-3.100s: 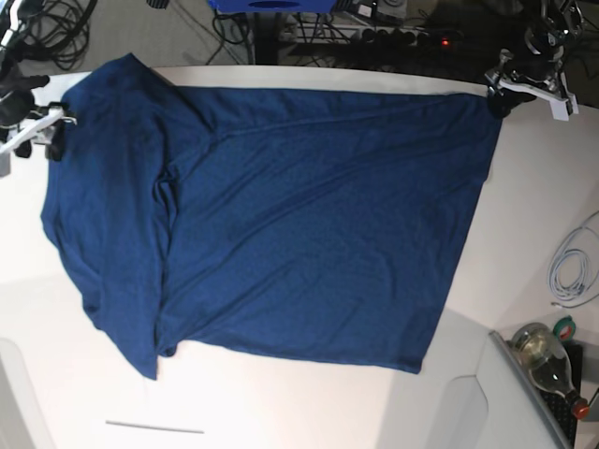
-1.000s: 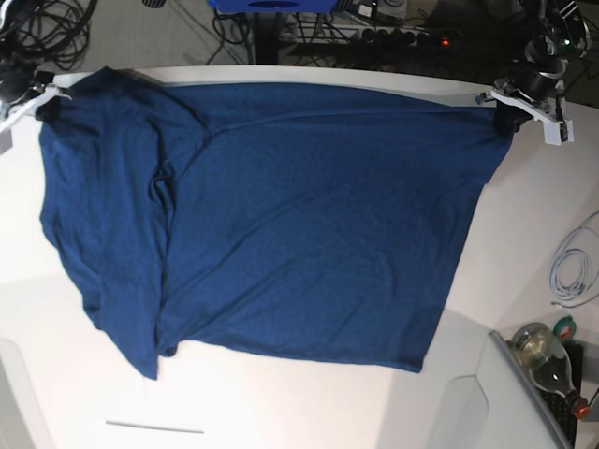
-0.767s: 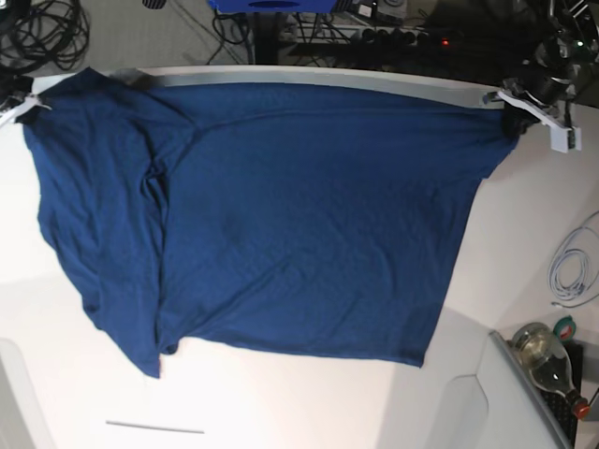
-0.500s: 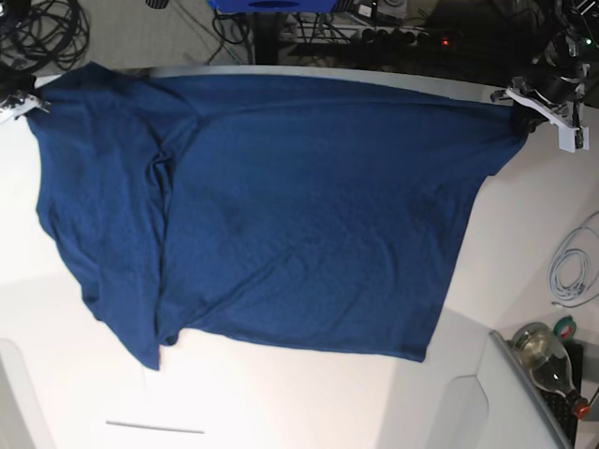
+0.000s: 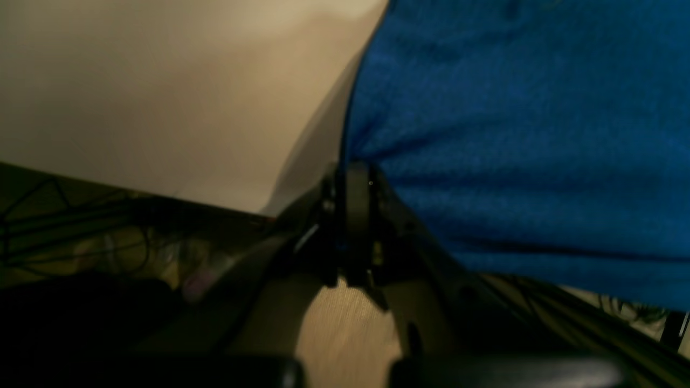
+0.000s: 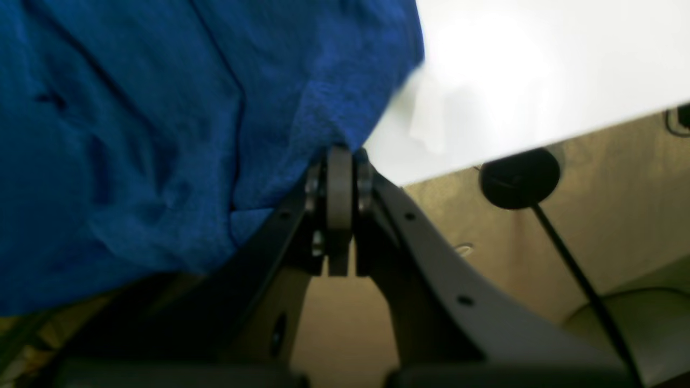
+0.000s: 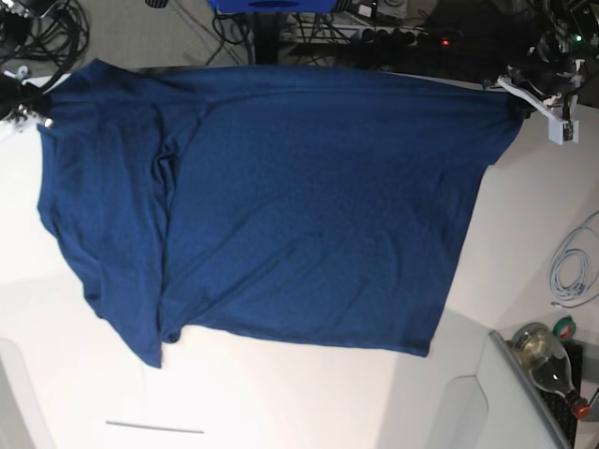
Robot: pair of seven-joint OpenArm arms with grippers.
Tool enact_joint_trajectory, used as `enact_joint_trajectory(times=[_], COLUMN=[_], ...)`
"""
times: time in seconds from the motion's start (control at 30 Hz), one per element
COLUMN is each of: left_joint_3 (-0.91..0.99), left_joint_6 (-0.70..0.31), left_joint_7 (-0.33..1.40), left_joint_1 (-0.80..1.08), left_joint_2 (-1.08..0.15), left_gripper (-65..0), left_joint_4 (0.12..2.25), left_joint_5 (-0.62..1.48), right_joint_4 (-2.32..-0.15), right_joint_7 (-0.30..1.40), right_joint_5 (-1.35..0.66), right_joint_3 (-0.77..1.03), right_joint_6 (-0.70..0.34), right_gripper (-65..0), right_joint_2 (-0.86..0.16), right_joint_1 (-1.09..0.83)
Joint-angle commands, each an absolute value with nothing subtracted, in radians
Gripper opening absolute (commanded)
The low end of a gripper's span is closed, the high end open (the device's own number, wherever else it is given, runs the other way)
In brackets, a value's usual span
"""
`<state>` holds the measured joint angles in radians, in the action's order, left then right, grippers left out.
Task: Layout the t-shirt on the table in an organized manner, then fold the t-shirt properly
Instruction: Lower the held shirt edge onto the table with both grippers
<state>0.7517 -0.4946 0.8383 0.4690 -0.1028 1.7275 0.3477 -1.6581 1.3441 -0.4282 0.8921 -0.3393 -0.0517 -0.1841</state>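
Two far corners of the navy t-shirt (image 7: pixel 299 206) pinched in closed tools, left tool (image 7: pixel 524 103) at upper right and right tool (image 7: pixel 33 117) at upper left of the base frame, probably to stretch it flat across the white desk (image 7: pixel 281 402).

T-shirt (image 7: pixel 281 201): dark navy blue, plain, no print visible. It lies spread nearly flat on the white desk (image 7: pixel 524 243), stretched taut along its far edge between the two sets of jaws, which are pressed together on opposite far corners. In the left wrist view the fabric (image 5: pixel 517 134) rises out of the jaws and fans away to one side, with shallow creases. In the right wrist view the cloth (image 6: pixel 161 124) bunches at the jaws, a seam line running through it. One side of the garment, below the right jaws, is folded over in long wrinkles. The near edge lies well away from both jaws, slightly slanted.
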Motion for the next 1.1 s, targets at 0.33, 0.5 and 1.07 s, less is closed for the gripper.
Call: enact_joint_trajectory(times=[0.33, 0.5, 1.07], left_joint_3=[0.745, 0.743, 0.743], left_joint_6=[-0.43, -0.429, -0.429], left_joint_7=[0.98, 0.992, 0.986], left_joint_1=[0.288, 0.211, 0.058], left_joint_2=[-0.116, -0.12, -0.102], left_gripper=[-65.0, -65.0, -65.0], left_joint_4=[1.727, 1.644, 1.392], left_joint_5=[0.358, 0.358, 0.262], right_joint_4=[-1.423, -1.337, -1.156], right_joint_7=[1.328, 1.302, 1.227], right_joint_5=[-0.433, -0.433, -0.441], right_joint_3=[0.806, 0.806, 0.808], right_joint_6=[-0.196, -0.159, -0.148], right_gripper=[-64.5, -64.5, -63.9], right_joint_2=[-0.13, -0.16, -0.208], right_joint_1=[-0.025, 0.024, 0.077])
